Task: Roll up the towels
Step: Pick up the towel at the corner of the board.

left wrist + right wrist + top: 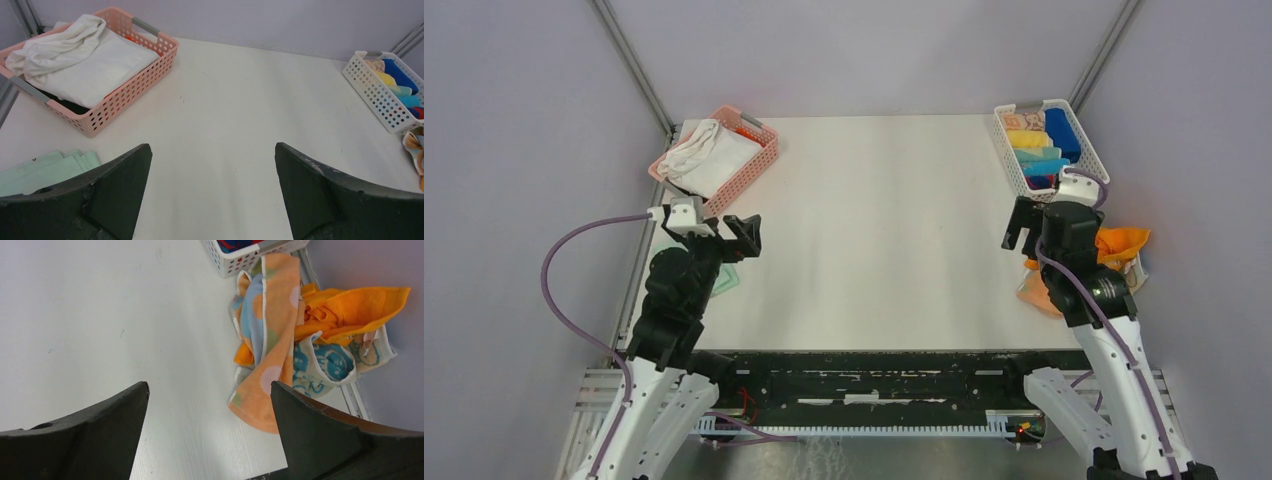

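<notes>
1. Left claw (212, 150): jaws spread wide, nothing between them, hanging over bare table (225, 110).
2. Right claw (210, 390): jaws also spread wide and empty.
3. Loose towels sit in a heap just right of the right claw, at the table's edge. The peach patterned towel (270, 340) is nearest its right finger. The plain orange towel (350, 307) is further right. The white towel with teal print (325, 365) is tucked under both.
4. The mint green towel (45, 167) lies folded flat, low beside the left claw's left finger and partly hidden by it.
5. The white basket (380, 100), ahead of the right claw, holds rolled towels. The pink basket (125, 100) with the white cloth (90, 65) is ahead-left of the left claw; leave it alone.
6. Step in hand, as I judge it: fetch one towel.
   - Take the peach one, since it's on top and closest.
   - Pinch a single hem corner rather than a bunch, or the orange one will come along with it.
   - Drag it onto open table between the claws and flatten it with both claws before rolling.
7. Writing: no brand, label or text is readable in any view.
</notes>
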